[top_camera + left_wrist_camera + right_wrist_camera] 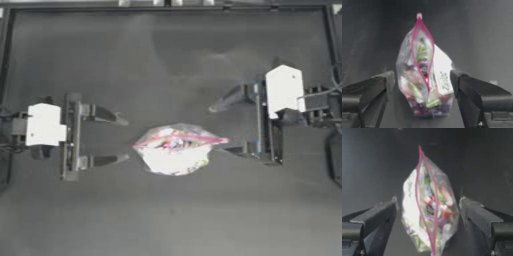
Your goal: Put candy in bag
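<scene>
The bag (175,150) lies in the middle of the table, clear plastic with pale and multicoloured sweets inside. Its pink-red mouth strip (194,138) gapes open and points toward the right arm. No separate candy shows on the table, and I cannot pick out a single white sweet inside. My left gripper (123,140) stands open just left of the bag, which shows between its jaws (425,75). My right gripper (222,127) is open at the bag's right, its nearer fingertip (232,147) close to the strip's end. Nothing fills the gap between the right jaws.
The dark table (167,215) is bounded by a raised frame (167,8) along the far side. The right arm's base (336,155) sits at the right edge.
</scene>
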`<act>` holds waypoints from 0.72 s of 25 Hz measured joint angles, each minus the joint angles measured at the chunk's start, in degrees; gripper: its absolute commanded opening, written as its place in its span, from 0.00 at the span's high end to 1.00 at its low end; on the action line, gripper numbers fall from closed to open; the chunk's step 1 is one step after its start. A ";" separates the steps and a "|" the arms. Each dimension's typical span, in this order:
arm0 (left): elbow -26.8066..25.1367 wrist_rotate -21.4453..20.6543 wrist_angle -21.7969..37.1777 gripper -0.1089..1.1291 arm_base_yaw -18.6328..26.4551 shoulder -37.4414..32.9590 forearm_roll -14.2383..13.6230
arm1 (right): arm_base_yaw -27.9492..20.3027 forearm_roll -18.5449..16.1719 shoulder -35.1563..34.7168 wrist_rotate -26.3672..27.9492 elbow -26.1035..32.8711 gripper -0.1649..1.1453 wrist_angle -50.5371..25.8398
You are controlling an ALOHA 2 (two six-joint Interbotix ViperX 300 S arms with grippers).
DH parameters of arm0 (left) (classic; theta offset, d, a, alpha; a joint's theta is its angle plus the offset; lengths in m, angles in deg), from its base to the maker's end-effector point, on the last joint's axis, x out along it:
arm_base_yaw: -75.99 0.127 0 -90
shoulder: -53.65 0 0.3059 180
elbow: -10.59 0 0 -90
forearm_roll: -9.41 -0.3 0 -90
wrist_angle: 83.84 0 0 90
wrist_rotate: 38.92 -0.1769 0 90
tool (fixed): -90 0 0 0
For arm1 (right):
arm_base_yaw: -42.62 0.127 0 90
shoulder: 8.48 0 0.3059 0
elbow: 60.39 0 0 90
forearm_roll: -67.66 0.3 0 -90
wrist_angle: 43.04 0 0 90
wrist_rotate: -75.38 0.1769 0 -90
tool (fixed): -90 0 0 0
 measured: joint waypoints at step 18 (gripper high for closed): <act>-2.81 0.00 4.04 0.14 -0.62 -11.95 0.09 | -0.09 -0.62 5.10 -0.26 -5.27 0.10 4.39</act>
